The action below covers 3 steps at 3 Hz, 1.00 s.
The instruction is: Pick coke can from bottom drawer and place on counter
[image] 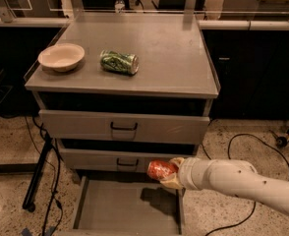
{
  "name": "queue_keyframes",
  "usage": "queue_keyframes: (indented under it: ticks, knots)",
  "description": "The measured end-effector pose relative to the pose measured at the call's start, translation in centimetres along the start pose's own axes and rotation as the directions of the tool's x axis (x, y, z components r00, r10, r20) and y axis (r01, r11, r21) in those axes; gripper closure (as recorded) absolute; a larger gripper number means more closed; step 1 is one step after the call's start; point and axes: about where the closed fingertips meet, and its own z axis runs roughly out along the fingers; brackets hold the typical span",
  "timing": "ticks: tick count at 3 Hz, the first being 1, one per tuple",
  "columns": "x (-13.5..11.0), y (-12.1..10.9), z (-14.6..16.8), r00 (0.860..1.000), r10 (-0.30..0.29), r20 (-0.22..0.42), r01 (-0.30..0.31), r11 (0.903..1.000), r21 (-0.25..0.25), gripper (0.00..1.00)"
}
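The coke can [160, 169] is red and lies sideways in my gripper [170, 174], which is shut on it. The gripper holds the can in the air above the open bottom drawer [110, 208], in front of the middle drawer's face. The white arm comes in from the lower right. The drawer's grey floor shows only the shadow of the can and arm. The counter [174, 53] is the grey cabinet top above.
On the counter lie a cream bowl [61, 56] at the left and a green patterned can [118, 62] on its side beside it. Two shut drawers with black handles [123, 127] sit above the open one. Black cables [243, 141] trail on the floor to the right.
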Motion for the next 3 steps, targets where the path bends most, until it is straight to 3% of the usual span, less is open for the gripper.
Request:
queue_keyframes:
  ticks: [1, 2, 3]
  knots:
    - [-4.3, -2.6, -5.4, 0.996, -0.059, 0.071, 0.053, 0.9952, 0.082, 1.00]
    - [-4.3, -2.6, -5.3, 0.996, -0.059, 0.071, 0.053, 0.9953, 0.081, 1.00]
    - [-6.8, -4.9, -7.9, 0.993, -0.082, 0.088, 0.067, 0.9849, 0.160, 1.00]
